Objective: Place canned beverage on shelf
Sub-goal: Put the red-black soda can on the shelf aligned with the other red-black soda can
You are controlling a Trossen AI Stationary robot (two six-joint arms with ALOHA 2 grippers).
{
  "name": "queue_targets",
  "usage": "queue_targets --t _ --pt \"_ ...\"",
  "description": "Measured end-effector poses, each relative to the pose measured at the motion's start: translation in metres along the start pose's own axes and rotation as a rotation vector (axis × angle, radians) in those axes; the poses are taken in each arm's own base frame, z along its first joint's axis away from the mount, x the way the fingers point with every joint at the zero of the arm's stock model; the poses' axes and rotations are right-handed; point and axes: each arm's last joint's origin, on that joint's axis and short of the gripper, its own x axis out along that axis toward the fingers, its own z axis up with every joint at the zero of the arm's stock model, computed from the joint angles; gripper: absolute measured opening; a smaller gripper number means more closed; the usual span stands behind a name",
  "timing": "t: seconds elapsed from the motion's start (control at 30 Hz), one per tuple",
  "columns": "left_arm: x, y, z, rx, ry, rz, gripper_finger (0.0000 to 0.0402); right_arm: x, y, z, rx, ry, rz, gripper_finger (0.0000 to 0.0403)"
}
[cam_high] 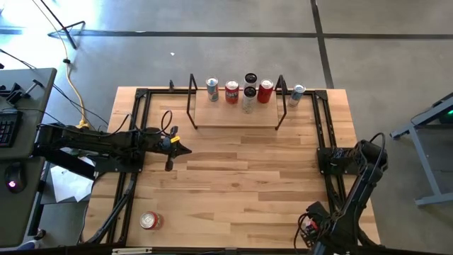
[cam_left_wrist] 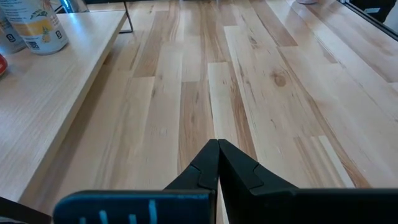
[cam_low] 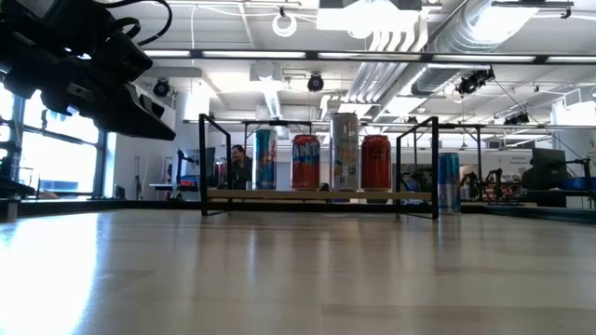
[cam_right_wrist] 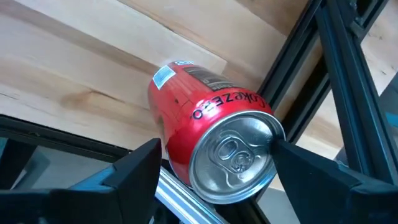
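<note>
A: Left tool (cam_high: 186,149)?

B: Clenched, dark fingers pressed into one pointed wedge, empty. Hovering over the bench (cam_high: 233,191) toward its left-centre, at the end of the outstretched left arm (cam_high: 92,142), short of the shelf (cam_high: 233,119).

A: Right tool (cam_right_wrist: 217,146)?

B: Open around a red can (cam_right_wrist: 205,137). Blunt black fingers on either side of the glossy cylinder, silver top with pull tab turned to the wrist camera, black lettering along the rim. Down at the bench's near right corner, by the black metal rails, on the folded right arm (cam_high: 357,177). Well apart from the shelf.

A: Shelf itself?

B: Low pale-wood plank, smooth, straight-grained, with thin black rod frames at both ends. At the bench's far edge, centred.

A: Anything on it?

B: Five upright cans (cam_low: 321,160): striped bluish one, red one, two slim silver ones one behind the other, another red. Sixth can, blue (cam_low: 449,181), upright on the bench just outside the right-hand frame.

A: Elsewhere?

B: Second red can (cam_high: 150,221) standing upright near the bench's near left corner, far from both tools.

A: Bench surface?

B: Light planked wood, matte, knots here and there.
</note>
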Motion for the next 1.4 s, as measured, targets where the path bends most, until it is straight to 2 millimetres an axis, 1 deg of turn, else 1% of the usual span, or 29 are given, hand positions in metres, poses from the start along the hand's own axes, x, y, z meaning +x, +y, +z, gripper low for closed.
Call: queue_targets --t 0.13,0.3,0.4,0.47,0.53,0.6,0.67,0.73,0.77,0.8,0.9,0.97,1.07,1.2,1.4 --pt "0.0 0.0 0.0 0.0 0.0 0.0 0.0 -0.001 0.003 0.004 0.013 0.007 0.006 0.0288" --pt "0.0 0.0 0.0 0.0 0.0 0.0 0.0 -0.01 0.007 0.014 0.002 0.022 0.05 0.0288" --pt "0.0 0.0 0.0 0.0 0.0 0.0 0.0 -0.022 0.012 0.02 -0.027 0.033 0.08 0.0285" --pt "0.0 0.0 0.0 0.0 0.001 0.0 0.0 -0.031 0.012 0.025 -0.043 0.032 0.079 0.0272" --pt "0.0 0.0 0.0 0.0 0.004 0.0 0.0 -0.038 0.012 0.028 -0.054 0.03 0.079 0.0246" --pt "0.0 0.0 -0.001 -0.001 0.007 0.0 0.0 -0.045 0.012 0.027 -0.067 0.041 0.095 0.0201" --pt "0.0 0.0 -0.001 -0.004 0.009 -0.001 0.0 -0.049 0.011 0.023 -0.069 0.059 0.109 0.0136" --pt "0.0 0.0 -0.001 -0.008 0.009 -0.001 0.0 -0.052 0.009 0.014 -0.061 0.083 0.14 0.0061" --pt "0.0 0.0 -0.001 -0.008 0.01 -0.001 0.0 -0.052 0.008 0.008 -0.057 0.099 0.159 0.0032" --pt "0.0 0.0 -0.001 -0.008 0.011 -0.001 0.0 -0.051 0.008 0.003 -0.053 0.119 0.172 0.0016" --pt "0.0 0.0 -0.001 -0.009 0.013 -0.001 0.0 -0.041 0.008 -0.012 -0.008 0.212 0.137 0.0027" --pt "0.0 0.0 -0.002 -0.009 0.016 -0.001 0.0 -0.031 0.01 -0.022 -0.014 0.262 0.107 0.0025" --pt "0.0 0.0 -0.002 -0.009 0.016 -0.001 0.0 -0.02 0.011 -0.029 -0.03 0.239 0.116 0.0006" --pt "0.0 0.0 -0.001 -0.009 0.015 -0.001 0.0 -0.005 0.012 -0.028 -0.056 0.219 0.074 0.0005" --pt "0.0 0.0 -0.002 -0.009 0.018 -0.002 0.0 0.016 0.016 -0.014 -0.104 0.187 0.034 0.0001"
